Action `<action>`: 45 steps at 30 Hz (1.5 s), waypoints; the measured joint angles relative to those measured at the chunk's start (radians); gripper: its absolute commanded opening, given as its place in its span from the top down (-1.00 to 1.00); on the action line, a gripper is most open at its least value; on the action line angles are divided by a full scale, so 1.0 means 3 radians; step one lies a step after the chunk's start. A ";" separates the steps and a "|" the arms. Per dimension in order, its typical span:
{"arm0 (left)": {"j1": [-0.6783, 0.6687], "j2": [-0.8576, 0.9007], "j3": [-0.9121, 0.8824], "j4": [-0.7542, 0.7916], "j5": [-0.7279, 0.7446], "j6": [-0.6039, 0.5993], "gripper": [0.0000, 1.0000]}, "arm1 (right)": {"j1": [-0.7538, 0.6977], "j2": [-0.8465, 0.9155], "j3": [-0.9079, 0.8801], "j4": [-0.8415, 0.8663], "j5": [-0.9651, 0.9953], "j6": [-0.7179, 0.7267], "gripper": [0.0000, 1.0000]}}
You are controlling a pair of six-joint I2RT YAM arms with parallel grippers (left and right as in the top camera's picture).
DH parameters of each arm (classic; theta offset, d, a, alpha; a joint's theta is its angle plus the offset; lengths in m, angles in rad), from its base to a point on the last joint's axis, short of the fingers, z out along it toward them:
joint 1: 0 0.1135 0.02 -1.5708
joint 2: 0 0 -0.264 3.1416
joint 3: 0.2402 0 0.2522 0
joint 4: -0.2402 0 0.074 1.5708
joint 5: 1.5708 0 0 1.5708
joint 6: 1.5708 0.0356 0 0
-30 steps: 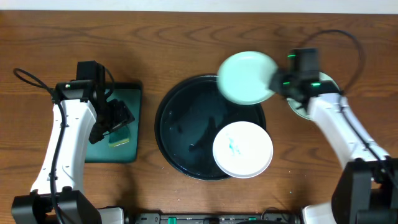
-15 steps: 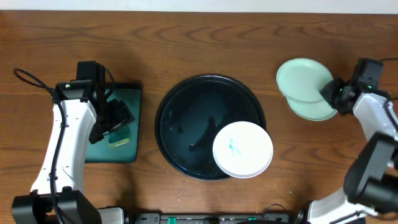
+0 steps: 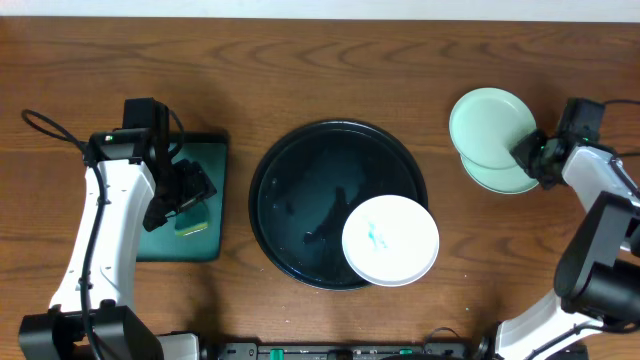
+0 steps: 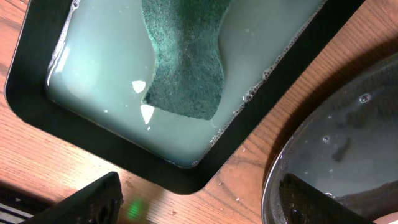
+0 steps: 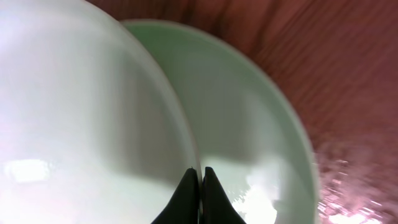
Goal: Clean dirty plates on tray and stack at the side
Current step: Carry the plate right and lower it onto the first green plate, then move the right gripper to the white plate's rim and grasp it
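Note:
The black tray (image 3: 300, 190) sits mid-table. A white plate (image 3: 390, 240) with teal smears lies on its front right rim. My right gripper (image 3: 530, 152) is shut on the rim of a mint green plate (image 3: 488, 124), held over a second mint plate (image 3: 505, 178) lying on the table at the right. In the right wrist view my fingers (image 5: 200, 186) pinch the held plate's (image 5: 81, 112) edge, with the lower plate (image 5: 249, 124) behind. My left gripper (image 3: 185, 195) is open over the teal sponge tray; its fingers (image 4: 205, 205) hold nothing.
The small rectangular tray (image 3: 195, 200) at the left holds cloudy water and a green sponge (image 4: 183, 56). Its dark rim (image 4: 261, 81) lies close to the black tray's edge (image 4: 273, 180). A cable (image 3: 45, 130) loops at the far left.
My right gripper carried the mint plate from above the black tray's back rim rightward, over the second mint plate at the table's right. The left arm has not moved.

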State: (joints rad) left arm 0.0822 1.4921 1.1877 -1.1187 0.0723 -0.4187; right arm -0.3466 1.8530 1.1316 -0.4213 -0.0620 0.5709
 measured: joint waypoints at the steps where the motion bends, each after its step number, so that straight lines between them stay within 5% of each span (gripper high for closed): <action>1: 0.0000 0.0000 0.0000 0.0000 0.0000 0.0000 -0.64 | 0.0000 -0.0051 0.0000 -0.0025 0.0047 0.0000 0.97; 24: -0.0001 0.0000 0.0000 0.0000 0.0000 0.0000 -0.64 | -0.0107 -0.0252 0.0003 -0.0655 0.0637 0.0345 0.96; 29: -0.0001 0.0000 0.0000 0.0000 0.0001 0.0000 -0.64 | -0.0113 -0.0252 0.0003 -0.0599 0.0599 0.0331 0.10; 36: 0.0000 0.0000 0.0000 0.0000 0.0000 0.0000 -0.64 | -0.0113 -0.0252 0.0003 -0.0459 0.0281 0.0163 0.27; 45: 0.0000 0.0000 0.0000 0.0003 0.0001 0.0000 -0.64 | 0.0066 -0.0609 0.0003 -0.0389 -0.0225 -0.0314 0.04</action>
State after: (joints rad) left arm 0.0822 1.4921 1.1877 -1.1179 0.0727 -0.4187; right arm -0.3267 1.6703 1.1324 -0.5381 -0.1295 0.4767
